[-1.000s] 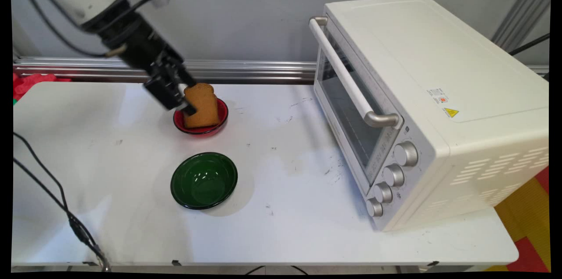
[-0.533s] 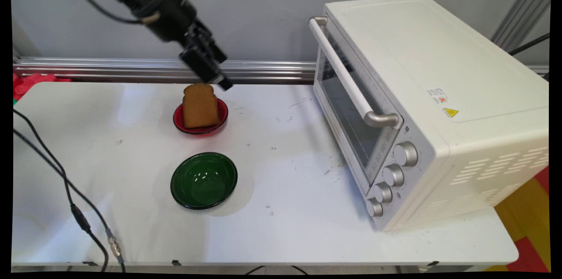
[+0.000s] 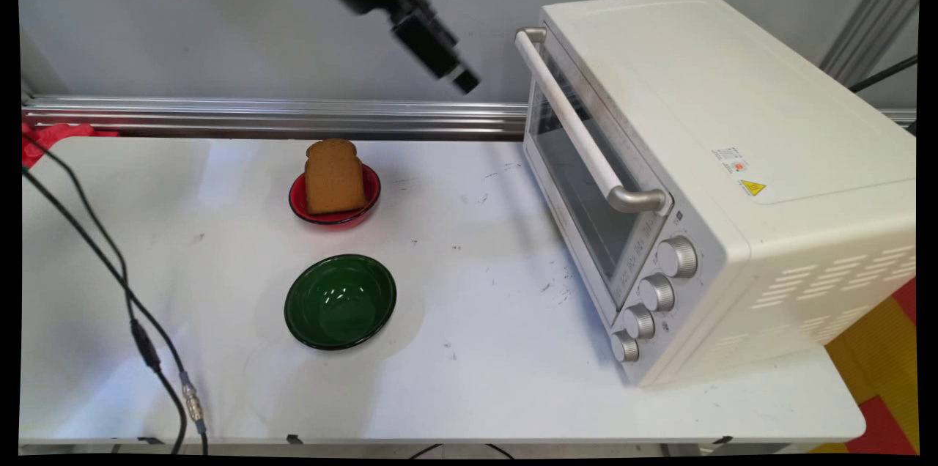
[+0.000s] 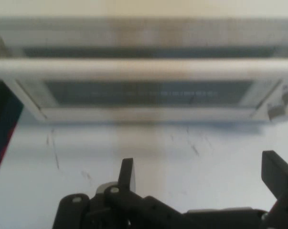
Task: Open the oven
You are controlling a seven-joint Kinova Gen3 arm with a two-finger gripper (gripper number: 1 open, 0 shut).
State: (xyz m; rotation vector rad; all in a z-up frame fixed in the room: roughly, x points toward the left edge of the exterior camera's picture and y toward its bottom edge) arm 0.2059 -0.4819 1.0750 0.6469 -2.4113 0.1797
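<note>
- toaster oven [image 3: 703, 180] – cream, door shut, on the right of the white table [image 3: 476, 349]; hand view looks straight at its door handle [image 4: 144, 67] and glass
- gripper [image 3: 458, 78] – a second ago it was at the toast, now raised high and swung right, near the oven's upper left corner; fingers spread wide, holding nothing
- green bowl [image 3: 341, 301] – near side, nothing in it, unmoved
- red bowl [image 3: 335, 196] – behind the green one, unmoved
- toast [image 3: 334, 175] – left standing upright in the red bowl, no contact with gripper
- surface scuffed; grey wall and metal rail [image 3: 256, 116] behind
</note>
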